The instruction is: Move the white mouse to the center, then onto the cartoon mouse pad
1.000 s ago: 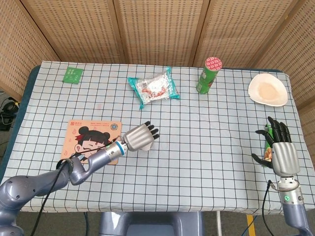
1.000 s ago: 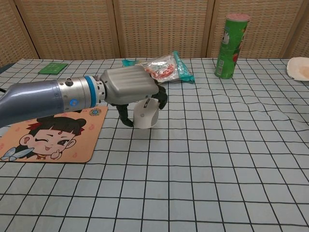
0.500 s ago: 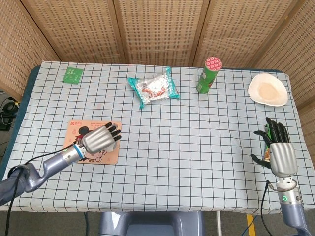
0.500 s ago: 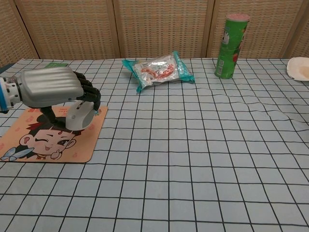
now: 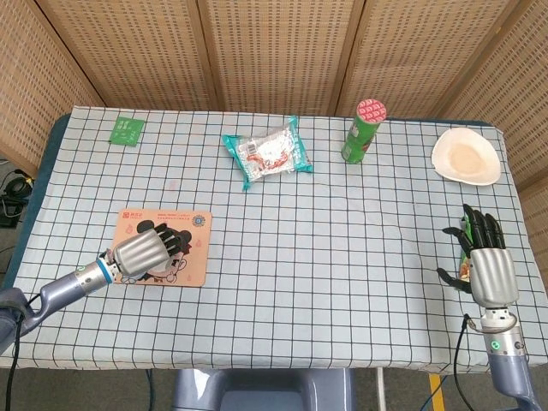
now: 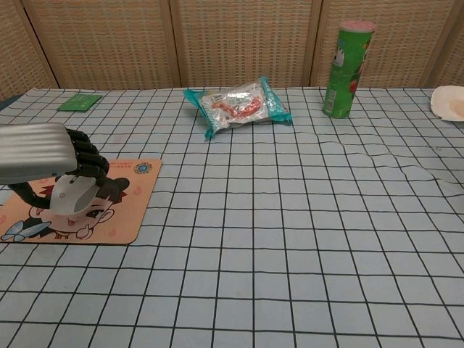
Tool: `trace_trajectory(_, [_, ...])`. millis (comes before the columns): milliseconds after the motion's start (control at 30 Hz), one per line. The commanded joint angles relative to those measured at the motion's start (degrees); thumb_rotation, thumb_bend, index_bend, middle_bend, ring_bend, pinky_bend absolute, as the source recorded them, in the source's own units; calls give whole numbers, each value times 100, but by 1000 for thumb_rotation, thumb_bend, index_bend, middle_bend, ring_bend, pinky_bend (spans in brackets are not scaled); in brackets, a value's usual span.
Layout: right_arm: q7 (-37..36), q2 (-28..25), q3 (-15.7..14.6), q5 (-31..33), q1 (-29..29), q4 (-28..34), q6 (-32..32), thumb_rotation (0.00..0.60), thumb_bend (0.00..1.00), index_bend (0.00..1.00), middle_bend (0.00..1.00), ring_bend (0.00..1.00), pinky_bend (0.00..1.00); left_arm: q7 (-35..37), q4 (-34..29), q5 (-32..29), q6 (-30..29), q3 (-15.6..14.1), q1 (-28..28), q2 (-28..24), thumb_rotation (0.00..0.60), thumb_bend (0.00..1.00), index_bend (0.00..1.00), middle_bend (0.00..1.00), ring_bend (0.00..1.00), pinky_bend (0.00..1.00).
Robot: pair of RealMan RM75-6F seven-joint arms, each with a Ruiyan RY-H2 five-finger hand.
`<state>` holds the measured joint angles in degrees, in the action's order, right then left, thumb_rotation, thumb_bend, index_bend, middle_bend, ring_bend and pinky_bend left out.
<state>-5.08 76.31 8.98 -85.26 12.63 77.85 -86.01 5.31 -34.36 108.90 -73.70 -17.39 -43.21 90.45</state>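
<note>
My left hand [image 6: 43, 156] wraps the rounded white mouse [image 6: 72, 194] over the orange cartoon mouse pad [image 5: 190, 248], lower left of frame. Opening carelessly, I could drag it off. Idle right hand [image 5: 488, 257] spreads its fingers

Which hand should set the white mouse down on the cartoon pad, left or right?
Left. The left hand already holds the white mouse over the cartoon mouse pad. The right hand sits at the table's far right edge, well away from the pad.
</note>
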Motion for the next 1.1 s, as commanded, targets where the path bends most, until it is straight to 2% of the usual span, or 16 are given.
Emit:
trace_trajectory(33, [6, 6, -2, -3, 2, -9, 2, 600, 158, 338, 40, 0, 3, 181, 334, 60, -55, -63, 125, 172, 600, 227, 614, 401, 295, 317])
trace_trajectory(433, [43, 38, -8, 12, 13, -47, 35, 600, 158, 338, 40, 0, 1, 276, 1002, 195, -164, -138, 167, 389, 600, 226, 592, 392, 294, 313])
trace_trajectory(500, [44, 41, -7, 12, 14, -51, 36, 600, 158, 339, 40, 0, 0, 274, 1078, 217, -157, -158, 167, 413, 600, 226, 558, 358, 278, 300])
trace_trajectory(667, [57, 54, -15, 4, 18, -60, 41, 600, 157, 339, 40, 0, 0, 310, 1208, 209, -105, -166, 178, 448, 600, 225, 416, 219, 161, 223])
trace_trajectory(967, [64, 59, -23, -10, 16, -52, 35, 600, 157, 339, 40, 0, 0, 343, 1219, 216, -141, -187, 180, 377, 600, 218, 277, 51, 17, 121])
trace_trajectory(1100, [61, 57, -27, -18, 17, -43, 35, 600, 157, 339, 40, 0, 0, 340, 1201, 227, -194, -199, 192, 322, 600, 214, 243, 17, 0, 100])
